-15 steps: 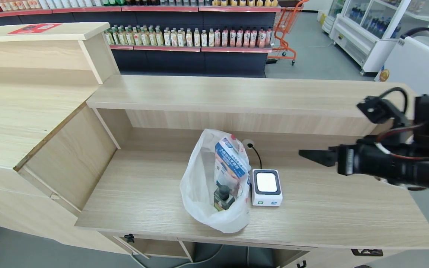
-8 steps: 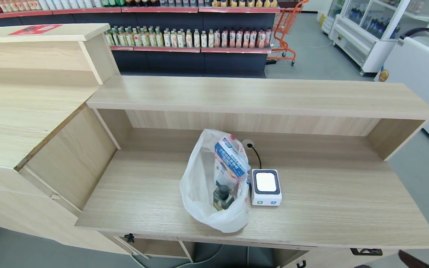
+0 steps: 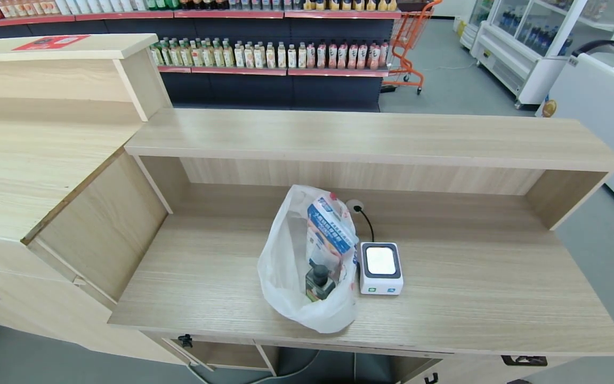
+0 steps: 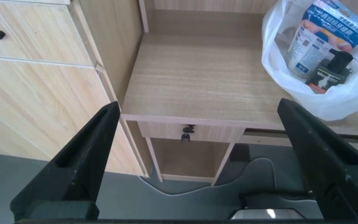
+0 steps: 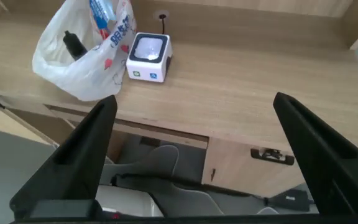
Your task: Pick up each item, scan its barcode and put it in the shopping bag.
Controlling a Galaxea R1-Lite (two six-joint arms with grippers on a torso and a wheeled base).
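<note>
A white plastic shopping bag [image 3: 291, 277] stands open in the middle of the wooden counter [image 3: 472, 309]. Inside it are a blue and white package [image 3: 331, 229] standing upright and a small dark bottle with a black cap [image 3: 317, 280]. A white barcode scanner [image 3: 380, 268] sits right beside the bag, on its right. My left gripper [image 4: 197, 165] hangs open and empty higher than the counter's front edge, left of the bag [image 4: 291, 68]. My right gripper [image 5: 194, 158] is open and empty too, raised in front of the counter, with the scanner [image 5: 148, 57] and the bag [image 5: 73, 62] beyond it.
A raised shelf [image 3: 371, 136] runs along the back of the counter. A taller cabinet with drawers [image 3: 30, 176] stands on the left. The scanner's black cable [image 3: 366, 221] runs to a hole in the back. Store shelves and an orange cart [image 3: 411, 42] are behind.
My right arm, which reached across the right side of the head view a second ago, has moved out of that view. The bag and scanner have not moved.
</note>
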